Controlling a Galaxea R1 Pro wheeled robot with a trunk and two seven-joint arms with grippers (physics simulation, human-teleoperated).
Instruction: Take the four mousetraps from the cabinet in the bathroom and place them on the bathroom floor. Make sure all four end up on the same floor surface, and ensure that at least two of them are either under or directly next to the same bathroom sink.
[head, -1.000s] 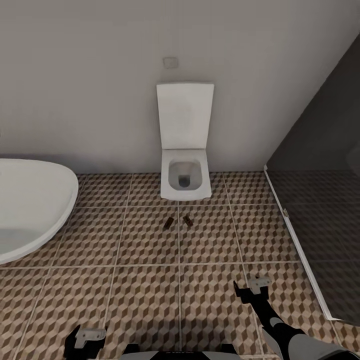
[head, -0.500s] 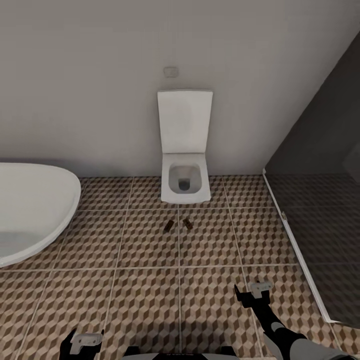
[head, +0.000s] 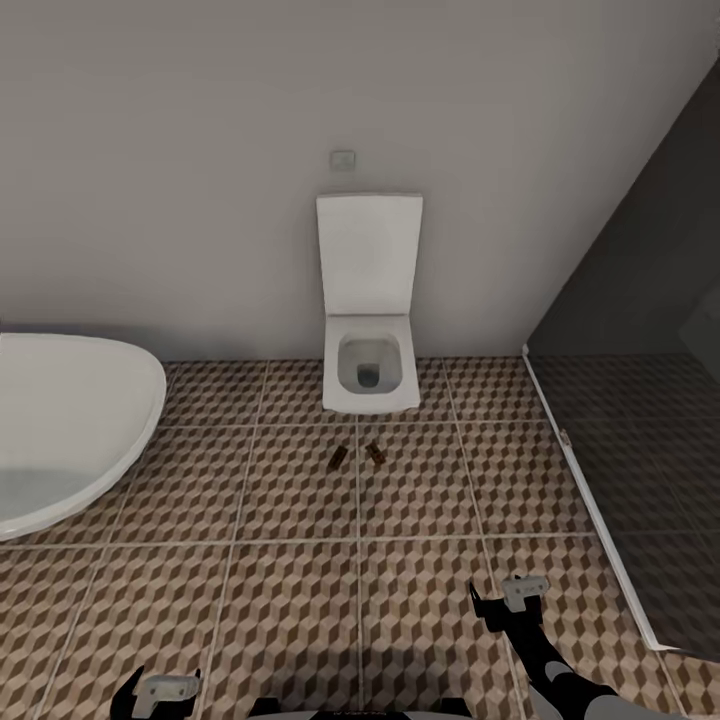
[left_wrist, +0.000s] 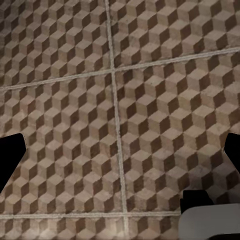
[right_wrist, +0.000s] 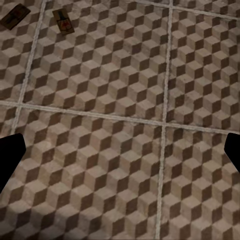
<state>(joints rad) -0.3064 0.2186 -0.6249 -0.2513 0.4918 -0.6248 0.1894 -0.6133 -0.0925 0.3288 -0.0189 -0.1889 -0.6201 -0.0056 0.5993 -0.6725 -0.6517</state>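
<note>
On the floor (head: 250, 480) before the toilet (head: 369, 375) lie two traps (head: 338, 458), both my hands, left (head: 160, 690) and right (head: 510, 592), spread wide and carrying nothing, so I'd turn off smoothly toward the cabinet for the rest.

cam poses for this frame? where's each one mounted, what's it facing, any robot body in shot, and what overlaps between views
Head: on the robot's head, looking forward and down at the toilet, bathtub and bathroom floor; left gripper and right gripper show low in frame.
Left wrist: on the left arm, facing down at floor tiles; dark fingertips at the edges.
Right wrist: on the right arm, facing floor tiles; dark fingertips at the edges.
Shared: head and right wrist both catch the two mousetraps.
</note>
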